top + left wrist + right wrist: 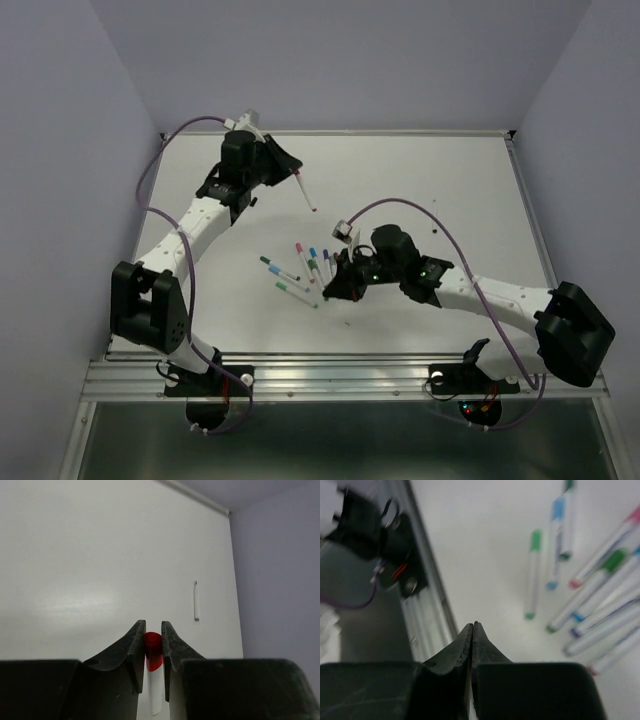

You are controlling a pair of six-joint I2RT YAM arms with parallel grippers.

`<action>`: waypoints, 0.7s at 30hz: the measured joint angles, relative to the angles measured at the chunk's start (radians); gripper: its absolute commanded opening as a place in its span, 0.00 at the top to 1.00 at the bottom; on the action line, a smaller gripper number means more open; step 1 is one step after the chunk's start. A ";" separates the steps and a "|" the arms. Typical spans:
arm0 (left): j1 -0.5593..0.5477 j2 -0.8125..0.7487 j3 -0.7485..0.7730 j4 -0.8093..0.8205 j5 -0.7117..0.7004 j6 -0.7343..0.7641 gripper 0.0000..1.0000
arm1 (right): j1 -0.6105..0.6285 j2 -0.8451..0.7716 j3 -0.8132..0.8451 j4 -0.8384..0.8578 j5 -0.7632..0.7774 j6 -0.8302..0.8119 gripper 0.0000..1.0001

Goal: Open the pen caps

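My left gripper (288, 172) is near the back of the table, a little left of centre, raised, and shut on a white pen (304, 192) whose dark red tip (313, 209) points down to the right. In the left wrist view the red cap (153, 646) sits between the fingertips of that gripper (153, 626), with the white barrel (154, 690) behind it. My right gripper (330, 290) is shut and hovers beside several pens (300, 270) lying on the table. The right wrist view shows this gripper (472, 626) with its tips pressed together, and a green cap (535, 540), a blue cap (558, 507) and a pink cap (634, 516) on their pens.
A metal rail (300, 375) runs along the table's near edge and shows in the right wrist view (427, 625). A small white stick (196, 601) lies on the table near the right wall. Walls close the table at the back and sides.
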 measured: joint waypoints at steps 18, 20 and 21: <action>0.107 -0.106 -0.138 0.197 -0.032 -0.064 1.00 | 0.009 -0.021 0.117 -0.113 0.222 0.029 0.49; 0.079 -0.138 -0.172 0.200 -0.021 -0.069 1.00 | -0.015 -0.003 0.172 -0.112 0.254 0.016 0.40; 0.065 -0.150 -0.186 0.203 -0.018 -0.072 1.00 | -0.029 0.022 0.224 -0.114 0.286 0.006 0.38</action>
